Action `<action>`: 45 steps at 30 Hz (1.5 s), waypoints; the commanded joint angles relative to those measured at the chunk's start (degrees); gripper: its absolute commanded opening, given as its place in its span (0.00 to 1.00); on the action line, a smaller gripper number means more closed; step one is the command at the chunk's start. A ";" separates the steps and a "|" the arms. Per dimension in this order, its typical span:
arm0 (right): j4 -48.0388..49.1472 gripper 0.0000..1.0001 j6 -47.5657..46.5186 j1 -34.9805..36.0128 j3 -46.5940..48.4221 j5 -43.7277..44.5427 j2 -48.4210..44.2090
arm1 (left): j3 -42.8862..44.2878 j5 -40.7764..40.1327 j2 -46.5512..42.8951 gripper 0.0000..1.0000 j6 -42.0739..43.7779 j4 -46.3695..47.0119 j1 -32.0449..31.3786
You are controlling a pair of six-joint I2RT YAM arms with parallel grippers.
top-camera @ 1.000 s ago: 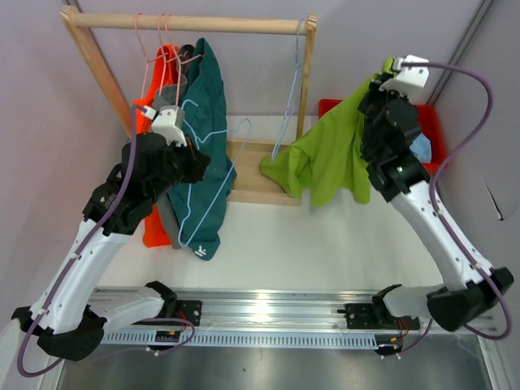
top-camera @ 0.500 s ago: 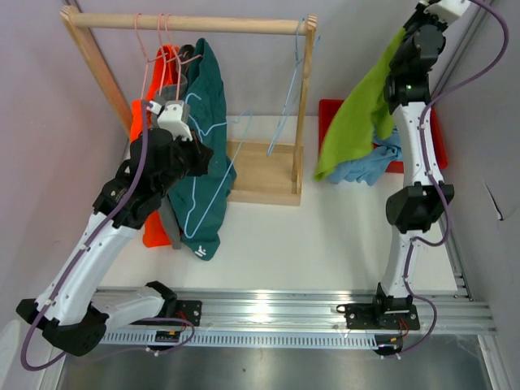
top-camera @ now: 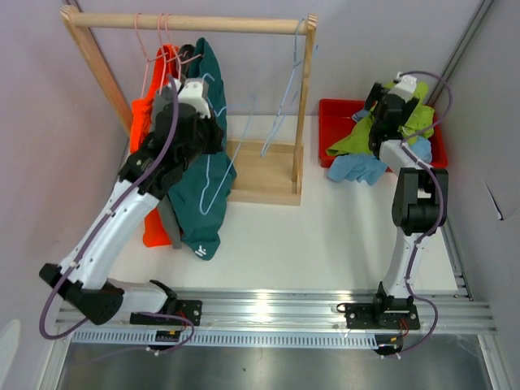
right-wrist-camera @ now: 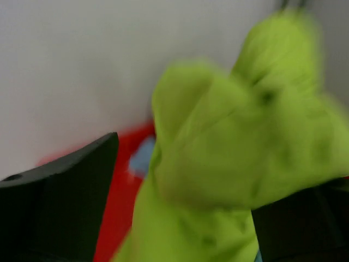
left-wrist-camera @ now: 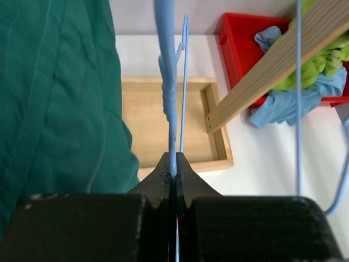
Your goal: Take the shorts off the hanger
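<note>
The teal shorts are hung at the left end of the wooden rail. In the top view their long axis runs from 12 to 6 o'clock, with the lower end pointing at 6. The orange shorts and grey shorts are hung just beside them at 9 o'clock. The left gripper is clamped tight on the wire of a light blue hanger. In the wrist view the teal fabric lies at 9 o'clock of the jaws, just beside them.

The lime green shorts are crumpled in the red tray, their long axis laid roughly from 2 to 8 o'clock. The light blue shorts are spilled over the tray's near-left corner onto the table. The right gripper is held over the tray. In its blurred wrist view the fingers are seen spread wide, with the green fabric between them and at 12 o'clock.
</note>
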 commanded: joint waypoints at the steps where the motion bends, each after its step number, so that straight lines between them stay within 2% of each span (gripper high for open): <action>1: -5.56 0.99 13.03 0.23 -5.55 -10.64 -10.06 | 10.00 -1.47 3.92 0.00 2.23 1.54 -0.31; 3: -6.39 0.99 17.78 0.32 -10.99 -12.39 -13.75 | 16.92 -1.47 7.68 0.00 2.85 0.14 -0.22; 4: -4.91 1.00 19.10 0.76 -18.25 -13.79 -18.56 | 20.52 -1.29 9.10 0.00 3.03 -0.30 -0.22; 6: -2.36 0.99 20.61 1.72 -26.19 -14.68 -24.12 | 24.32 -0.85 12.00 0.00 3.29 -2.06 -0.31; 7: -0.52 0.99 20.87 3.03 -33.28 -14.77 -29.45 | 29.82 0.37 15.06 0.00 3.38 -2.33 -0.31; 9: 0.12 0.99 21.23 4.36 -39.30 -15.12 -34.58 | 33.64 1.52 18.33 0.00 3.56 -3.55 -0.40; 10: 0.03 0.99 21.23 4.97 -41.76 -15.39 -36.95 | 40.35 3.00 21.91 0.00 3.38 -4.17 -0.40; 11: -0.41 0.99 21.40 6.02 -45.61 -16.08 -41.15 | 42.60 3.71 23.69 0.00 3.21 -4.78 -0.48; 14: -4.44 0.99 20.61 7.78 -50.46 -16.27 -49.15 | 49.89 6.08 29.13 0.00 2.24 -4.44 -0.66; 21: -10.15 0.99 20.96 11.30 -57.95 -15.30 -63.76 | 52.02 11.36 36.27 0.00 -2.15 2.24 -0.66; 25: -12.10 0.99 21.23 12.01 -59.98 -15.47 -67.47 | 53.16 14.69 39.26 0.00 -3.82 3.03 -0.84; 28: -13.41 1.00 21.49 12.80 -60.77 -15.48 -68.88 | 52.64 13.92 38.21 0.02 -3.74 1.10 -1.27; 30: -14.12 0.99 21.58 13.33 -60.95 -15.21 -69.32 | 51.59 13.65 36.37 0.16 -2.69 0.05 -1.54; 31: -14.56 0.99 21.67 13.94 -60.95 -15.04 -69.67 | 49.06 11.91 33.84 0.31 -2.07 -0.13 -1.63; 33: -15.35 1.00 21.75 14.73 -60.60 -14.25 -69.85 | 45.98 10.15 29.80 0.53 -1.37 -1.27 -1.63; 34: -15.87 0.99 21.84 15.60 -60.07 -13.81 -70.11 | 45.52 9.44 28.46 0.70 -0.84 -2.14 -1.54; 35: -16.31 0.99 21.67 16.05 -59.72 -12.59 -70.20 | 45.00 8.74 27.32 0.75 -0.40 -3.02 -1.63; 37: -17.98 0.99 21.49 16.84 -59.10 -11.79 -70.37 | 44.64 6.02 25.12 0.82 1.17 -6.61 -1.63; 41: -19.74 0.99 21.31 18.33 -58.57 -10.73 -72.04 | 40.96 -0.58 17.56 0.86 4.78 -8.75 -1.28; 45: -21.76 0.99 21.58 19.30 -58.92 -10.47 -74.33 | 40.50 -2.00 15.62 0.85 6.11 -10.58 2.41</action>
